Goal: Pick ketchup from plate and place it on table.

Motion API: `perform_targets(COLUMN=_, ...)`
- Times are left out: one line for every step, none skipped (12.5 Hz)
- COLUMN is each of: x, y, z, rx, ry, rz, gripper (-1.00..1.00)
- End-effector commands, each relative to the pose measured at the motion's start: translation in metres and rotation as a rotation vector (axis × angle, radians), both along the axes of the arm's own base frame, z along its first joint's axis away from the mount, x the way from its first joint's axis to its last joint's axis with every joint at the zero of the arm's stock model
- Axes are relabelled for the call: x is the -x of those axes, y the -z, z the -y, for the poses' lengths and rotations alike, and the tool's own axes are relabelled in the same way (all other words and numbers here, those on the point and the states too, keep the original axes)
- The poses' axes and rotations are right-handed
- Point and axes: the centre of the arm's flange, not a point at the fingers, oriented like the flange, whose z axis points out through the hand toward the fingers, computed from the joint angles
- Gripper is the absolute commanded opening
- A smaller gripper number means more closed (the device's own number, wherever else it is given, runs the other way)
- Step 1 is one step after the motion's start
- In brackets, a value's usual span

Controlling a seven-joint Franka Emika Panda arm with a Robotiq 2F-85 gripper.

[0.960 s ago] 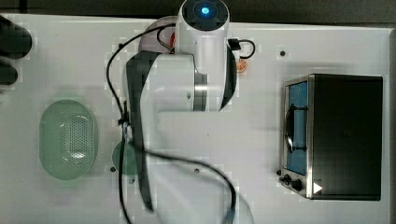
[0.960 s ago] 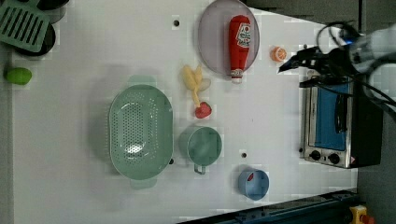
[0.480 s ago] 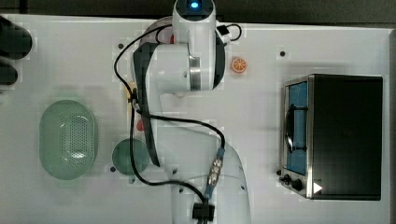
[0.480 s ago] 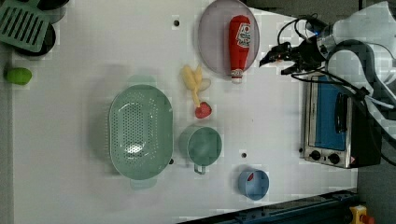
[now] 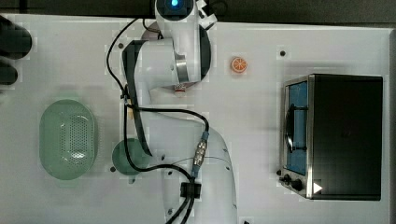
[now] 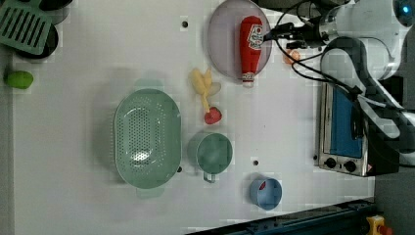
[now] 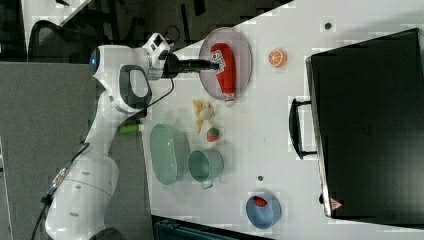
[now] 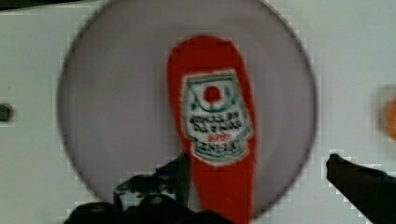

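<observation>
The red ketchup [image 6: 250, 49] bottle lies lengthwise on the pale mauve plate [image 6: 222, 44] at the far edge of the white table [image 6: 73, 147]. My gripper [image 6: 268, 35] hovers at the plate's right rim in the left view, right beside the bottle's thick end. In the wrist view the ketchup [image 8: 215, 126] lies on the plate [image 8: 116, 107] with its label up, and the gripper [image 8: 259, 171] is open, the bottle's lower part between its widely spread fingers [image 8: 180, 172]. In the right view the gripper [image 7: 215, 64] points at the ketchup [image 7: 226, 72].
An orange slice [image 6: 291, 55] lies just past the plate, beside the toaster oven [image 6: 342, 127]. A yellow fruit [image 6: 203, 85] and a strawberry [image 6: 212, 116] sit near the bottle's tip. A green basket [image 6: 147, 137], a green cup [image 6: 214, 152] and a blue dish [image 6: 265, 193] stand further off.
The arm has swung from above the open table toward the plate. In the left view the gripper moved left, from near the orange slice to the ketchup.
</observation>
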Motion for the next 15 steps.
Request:
perform_targets(x=0.005, y=0.04, z=-0.015, rx=0.0, ry=-0.071, rz=-0.028, gripper=1.0)
perform_targets(x=0.006, y=0.051, z=-0.015, rx=-0.001, ry=-0.073, rz=-0.031, gripper=1.0)
perform_targets(x=0.006, y=0.061, z=-0.015, rx=-0.001, ry=-0.076, rz=-0.032, gripper=1.0)
perform_targets(x=0.005, y=0.068, z=-0.016, rx=-0.004, ry=-0.079, rz=-0.013, gripper=1.0)
perform_targets(x=0.004, y=0.074, z=-0.017, rx=-0.007, ry=-0.081, rz=0.003, gripper=1.0)
perform_targets(x=0.004, y=0.082, z=-0.017, rx=-0.01, ry=-0.082, rz=0.007, gripper=1.0)
perform_targets(x=0.005, y=0.089, z=-0.018, rx=-0.011, ry=-0.083, rz=0.001, gripper=1.0)
perform_targets(x=0.006, y=0.095, z=-0.018, rx=-0.014, ry=-0.083, rz=0.002, gripper=1.0)
perform_targets(x=0.005, y=0.097, z=-0.019, rx=-0.017, ry=-0.084, rz=0.016, gripper=0.92)
perform_targets(x=0.004, y=0.099, z=-0.019, rx=-0.018, ry=-0.084, rz=0.024, gripper=0.69)
perform_targets(x=0.004, y=0.098, z=-0.019, rx=-0.018, ry=-0.084, rz=0.025, gripper=0.43)
perform_targets(x=0.003, y=0.097, z=-0.019, rx=-0.018, ry=-0.083, rz=0.027, gripper=0.21)
perform_targets(x=0.003, y=0.095, z=-0.017, rx=-0.018, ry=-0.081, rz=0.03, gripper=0.19)
perform_targets(x=0.001, y=0.091, z=-0.017, rx=-0.018, ry=-0.08, rz=0.036, gripper=0.19)
perform_targets(x=0.0, y=0.085, z=-0.016, rx=-0.018, ry=-0.077, rz=0.044, gripper=0.19)
